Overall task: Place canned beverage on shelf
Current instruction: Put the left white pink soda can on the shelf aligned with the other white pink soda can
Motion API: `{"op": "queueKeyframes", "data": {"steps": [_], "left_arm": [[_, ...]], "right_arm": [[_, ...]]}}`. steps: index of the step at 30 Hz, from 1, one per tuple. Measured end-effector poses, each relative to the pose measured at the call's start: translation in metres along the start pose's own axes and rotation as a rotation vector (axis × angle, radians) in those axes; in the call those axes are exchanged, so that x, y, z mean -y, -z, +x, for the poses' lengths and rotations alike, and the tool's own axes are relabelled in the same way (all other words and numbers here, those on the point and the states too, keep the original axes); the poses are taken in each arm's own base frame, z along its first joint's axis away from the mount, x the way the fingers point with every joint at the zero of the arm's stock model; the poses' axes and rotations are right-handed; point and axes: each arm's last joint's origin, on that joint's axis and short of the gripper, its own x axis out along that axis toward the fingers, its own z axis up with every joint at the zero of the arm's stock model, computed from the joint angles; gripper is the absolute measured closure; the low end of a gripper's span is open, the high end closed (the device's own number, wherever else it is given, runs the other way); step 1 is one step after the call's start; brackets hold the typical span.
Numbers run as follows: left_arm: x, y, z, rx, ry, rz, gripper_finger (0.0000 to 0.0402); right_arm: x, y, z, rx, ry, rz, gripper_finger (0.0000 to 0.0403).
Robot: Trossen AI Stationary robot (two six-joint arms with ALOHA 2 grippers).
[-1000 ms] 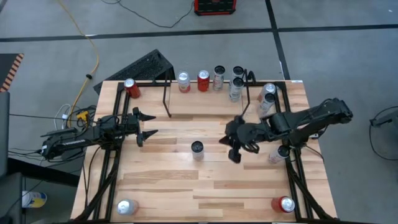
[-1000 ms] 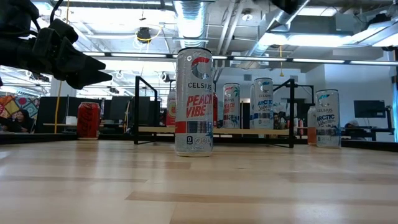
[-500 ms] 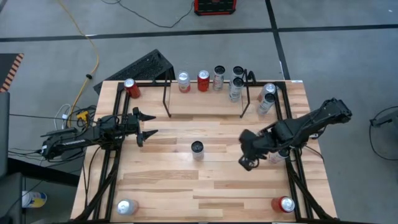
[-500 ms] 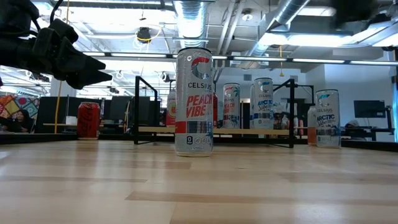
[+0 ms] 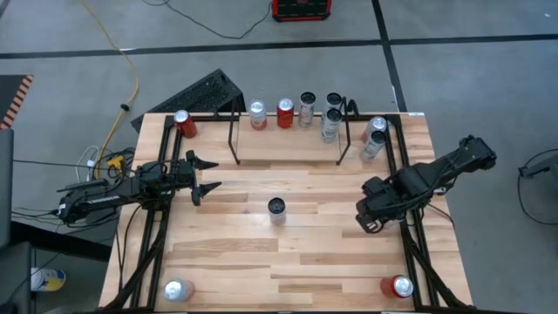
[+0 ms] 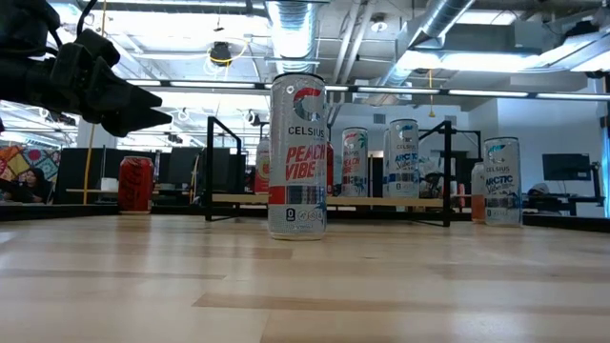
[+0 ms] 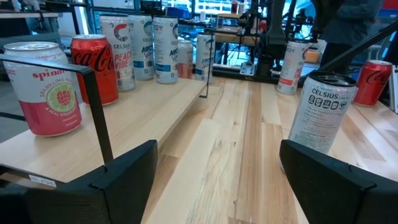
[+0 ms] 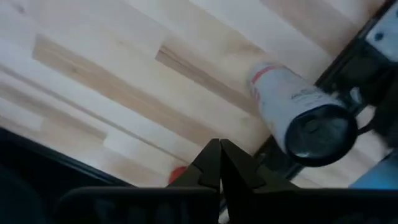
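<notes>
One slim white can [image 5: 276,208], a smooth metal cylinder printed "Celsius Peach Vibe", stands upright alone at the middle of the pale, striped butcher-block surface [image 5: 261,262]. It is well short of the shelf [image 5: 288,150], a low light wood board between thin black rod uprights at the far edge. Several cans [image 5: 285,113] stand in a row along the far side of that shelf, red and white ones among them.

My left jaws [image 5: 206,174] hover near the surface's left side, spread wide and released, pointing toward the lone can and touching nothing. My right jaws [image 5: 370,220] hang near the right rail, fingertips pressed together and clenched on nothing. Just beyond them stands a white can [image 8: 303,116] with a dark top by the black rail; from above my right arm hides most of it.

More cans stand at the corners, one red can [image 5: 401,286] at the near right.
</notes>
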Motion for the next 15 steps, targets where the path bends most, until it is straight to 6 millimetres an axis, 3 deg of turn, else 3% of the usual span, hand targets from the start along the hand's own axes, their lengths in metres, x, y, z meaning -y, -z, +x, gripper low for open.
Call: {"op": "queueKeyframes", "data": {"steps": [8, 15], "left_arm": [[0.0, 0.0, 0.0, 0.0, 0.001, 0.0, 0.0078], [0.0, 0.0, 0.0, -0.001, 0.001, 0.0, 0.0078]], "right_arm": [[-0.005, 0.017, 0.007, 0.0, 0.031, 0.291, 0.0332], [-0.015, 0.061, 0.025, 0.035, 0.116, 0.46, 0.0329]]}}
